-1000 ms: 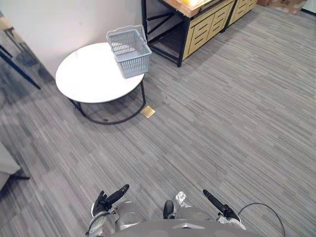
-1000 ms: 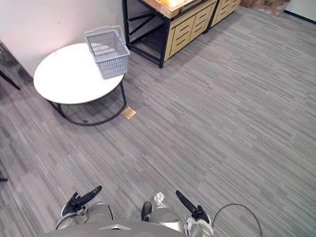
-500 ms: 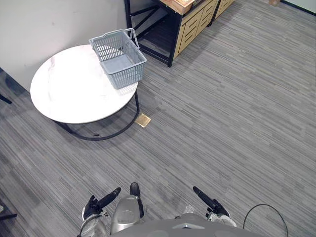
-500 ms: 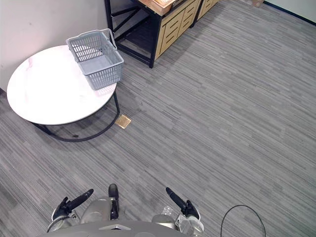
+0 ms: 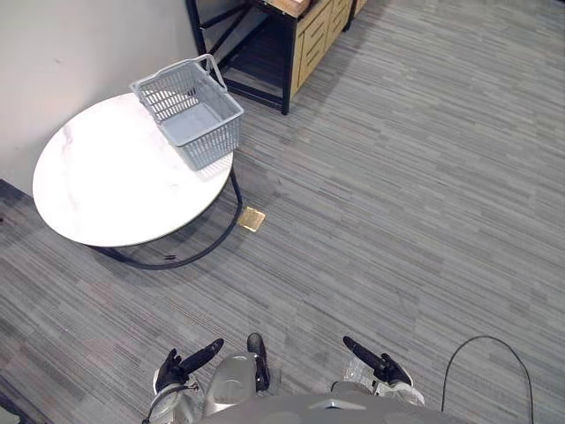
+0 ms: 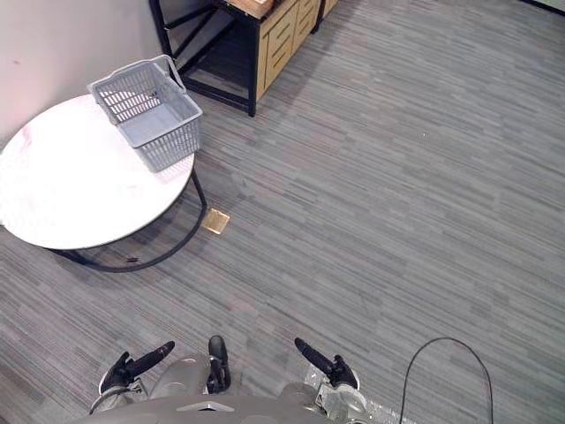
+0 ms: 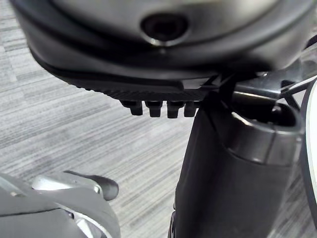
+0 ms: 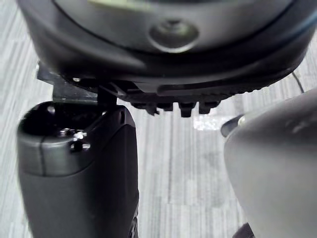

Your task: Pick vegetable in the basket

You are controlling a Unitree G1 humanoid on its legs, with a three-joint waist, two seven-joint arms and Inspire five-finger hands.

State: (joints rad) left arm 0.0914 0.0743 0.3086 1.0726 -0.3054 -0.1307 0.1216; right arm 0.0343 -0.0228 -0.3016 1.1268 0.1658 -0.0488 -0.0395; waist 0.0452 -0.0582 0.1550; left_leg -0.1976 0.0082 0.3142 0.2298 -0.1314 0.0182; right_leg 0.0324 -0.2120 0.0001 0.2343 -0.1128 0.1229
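Standing well apart from the work, the robot is hanging both arms low at its sides, which I am reading as a walking posture, not a reach. The left hand (image 5: 181, 364) is carrying nothing, its fingers (image 7: 158, 108) lying straight and relaxed. The right hand (image 5: 375, 362) is doing the same, slack and empty.

The grey basket (image 5: 210, 147) is sitting on the round white table (image 5: 106, 194), right at the rim on the side facing the wooden cabinet (image 5: 309, 35). I am guessing that spot is keeping it reachable from the open carpet (image 5: 397, 177). What I am seeing of its inside is looking bare, and I cannot tell where the vegetable is. A small tan square (image 5: 252, 218) is lying on the floor just beside the table's base, so a closer approach is probably calling for care there.
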